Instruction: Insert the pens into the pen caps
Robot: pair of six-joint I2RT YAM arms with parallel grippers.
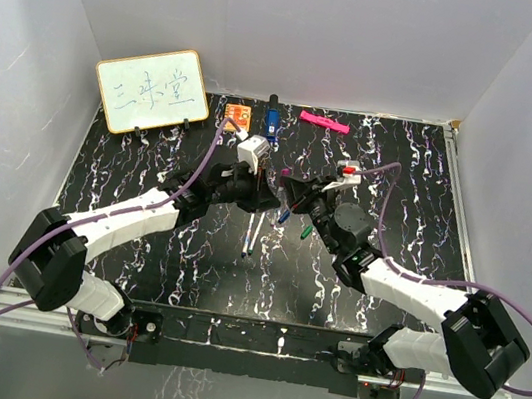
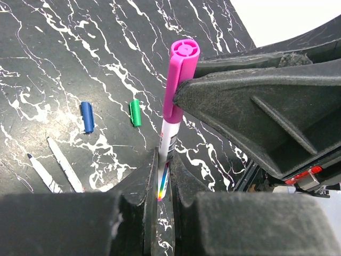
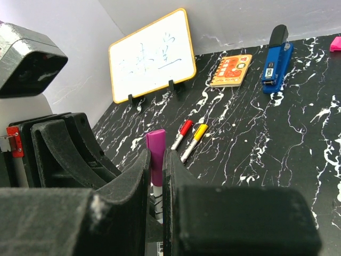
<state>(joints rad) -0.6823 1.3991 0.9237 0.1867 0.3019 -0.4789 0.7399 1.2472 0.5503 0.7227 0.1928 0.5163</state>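
My left tool (image 2: 163, 169) is clamped on the lower part of a white-barrelled pen (image 2: 168, 136), which it holds roughly upright above the desk (image 1: 416, 213). My right tool (image 3: 157, 156) is closed on the purple cap (image 2: 178, 80), which sits over the pen's upper end. In the right wrist view the cap shows pinched between the two dark fingers. In the overhead view the two tools meet tip to tip over the middle of the desk. I cannot tell whether the cap is pushed fully home.

Just past the held pen, a blue cap (image 2: 87, 117) and a green cap (image 2: 135, 112) lie loose on the desk, near each other but apart. Nearer the left tool, an uncapped pen with a dark tip (image 2: 41, 175) and a second uncapped pen (image 2: 65, 166) lie side by side.

Further out, a red-capped pen (image 3: 183, 133) and a yellow-capped pen (image 3: 194, 140) lie next to each other, close together at the cap ends.

Along the far edge, a whiteboard (image 1: 152, 90) with writing on it stands propped at the left. An orange spiral notebook comes next, then a blue stapler (image 1: 271, 119), then a pink bar-shaped thing.
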